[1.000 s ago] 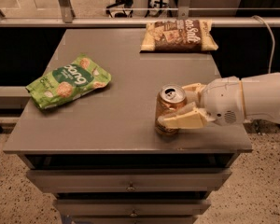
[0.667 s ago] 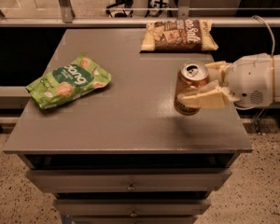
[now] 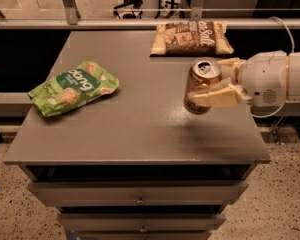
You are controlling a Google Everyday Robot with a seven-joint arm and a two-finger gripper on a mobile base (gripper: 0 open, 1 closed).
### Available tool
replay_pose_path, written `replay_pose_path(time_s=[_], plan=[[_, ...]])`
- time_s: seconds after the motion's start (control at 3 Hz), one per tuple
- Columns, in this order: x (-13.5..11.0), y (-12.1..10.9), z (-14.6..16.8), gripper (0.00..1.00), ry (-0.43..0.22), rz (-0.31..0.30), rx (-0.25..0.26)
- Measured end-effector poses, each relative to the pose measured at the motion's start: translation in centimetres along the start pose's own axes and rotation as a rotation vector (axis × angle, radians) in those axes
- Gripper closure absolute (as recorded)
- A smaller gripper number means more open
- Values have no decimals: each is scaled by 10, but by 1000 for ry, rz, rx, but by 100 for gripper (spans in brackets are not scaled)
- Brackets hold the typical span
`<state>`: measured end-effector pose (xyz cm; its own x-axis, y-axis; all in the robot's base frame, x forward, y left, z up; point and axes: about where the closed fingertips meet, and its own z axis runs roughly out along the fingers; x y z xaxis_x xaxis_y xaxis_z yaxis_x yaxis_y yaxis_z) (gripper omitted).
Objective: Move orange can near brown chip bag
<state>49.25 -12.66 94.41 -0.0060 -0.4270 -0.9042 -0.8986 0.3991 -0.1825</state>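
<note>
**Q:** Where is the gripper, and what is it doing?

**A:** The gripper reaches in from the right edge of the view on a white arm, over the right half of a grey table. Its two cream fingers are clamped on the can, one across the near side and one behind.

**Q:** Is the can resting on the table?

**A:** It seems not. A soft shadow lies on the tabletop below the can and apart from its base, so I judge the can is held clear of the surface. It is close to upright with a slight lean, and its silver top is showing.

**Q:** Which way is the brown bag from there?

**A:** The brown bag is farther from the camera, at the table's back edge, and a touch toward the left of the view. It lies flat, with its long axis running side to side along that edge. The can's top appears just below the bag's near edge. Since the can is raised, the true gap is probably larger than it looks.

**Q:** So what does the coming move turn on?

**A:** As I read it, a short carry almost straight back, then a lowering onto the bare strip in front of the bag's long near edge. The risk is setting the base down on the bag instead of beside it.

**Q:** Is anything else on the table?

**A:** A green bag lies on the left side, well apart from that path.
</note>
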Motion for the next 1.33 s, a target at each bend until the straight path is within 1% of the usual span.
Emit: replay_pose_path(time_s=[0.33, 0.67, 1.0, 1.33], plan=[[-5, -65, 12, 100, -35, -38, 65], [-12, -148, 49, 100, -85, -30, 102], [-1, -191, 74, 100, -96, 30, 123], [18, -212, 87, 100, -92, 102, 143]])
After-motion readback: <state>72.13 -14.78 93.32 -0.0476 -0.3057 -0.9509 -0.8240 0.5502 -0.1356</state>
